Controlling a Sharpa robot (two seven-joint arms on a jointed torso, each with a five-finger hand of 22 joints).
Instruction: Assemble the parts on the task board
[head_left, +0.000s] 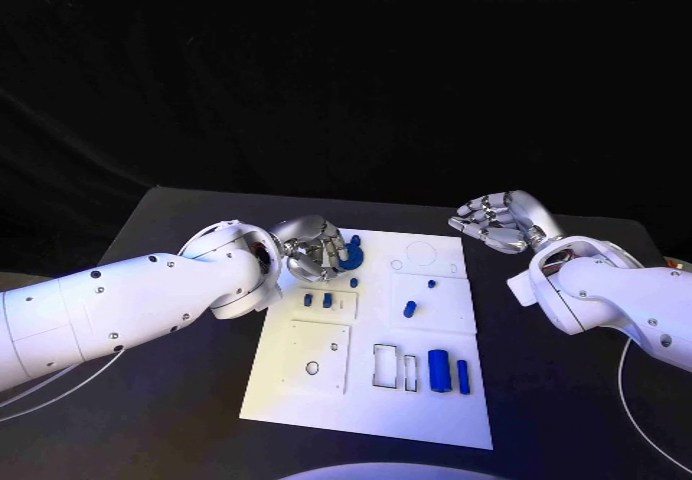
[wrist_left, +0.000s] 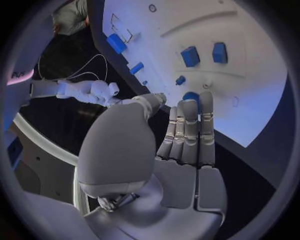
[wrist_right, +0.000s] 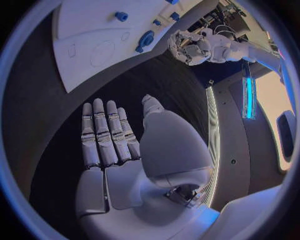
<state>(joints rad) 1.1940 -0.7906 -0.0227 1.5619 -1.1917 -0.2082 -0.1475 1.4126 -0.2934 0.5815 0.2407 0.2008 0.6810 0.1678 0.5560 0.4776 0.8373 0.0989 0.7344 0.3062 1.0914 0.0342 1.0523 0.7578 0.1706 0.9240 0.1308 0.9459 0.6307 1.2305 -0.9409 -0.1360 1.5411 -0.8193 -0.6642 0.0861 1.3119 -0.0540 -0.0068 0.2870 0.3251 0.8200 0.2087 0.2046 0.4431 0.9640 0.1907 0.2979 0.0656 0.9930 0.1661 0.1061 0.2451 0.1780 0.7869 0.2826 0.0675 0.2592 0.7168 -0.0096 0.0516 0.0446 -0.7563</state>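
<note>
At the near end of the task board (head_left: 368, 405), two upright blue parts (head_left: 438, 370) stand side by side next to two empty rectangular slots (head_left: 387, 365), with a round hole (head_left: 313, 368) in the panel to their left. The white board lies lengthwise in the middle of the black bench (head_left: 173, 400). Farther up it, small blue parts (head_left: 327, 299) sit in a short row on the left panel, and two more (head_left: 410, 308) lie on the right panel. At the far left corner a larger blue ring-shaped part (head_left: 351, 258) rests on the board; the left robot hand (head_left: 310, 248) hovers above and beside it, fingers partly curled, not touching it. In the left wrist view the fingertips (wrist_left: 205, 98) hover in front of that blue part (wrist_left: 191, 96). The right robot hand (head_left: 498, 222) hovers off the board's far right corner over the bare bench, its fingers (wrist_right: 105, 135) straight and side by side, holding nothing.
</note>
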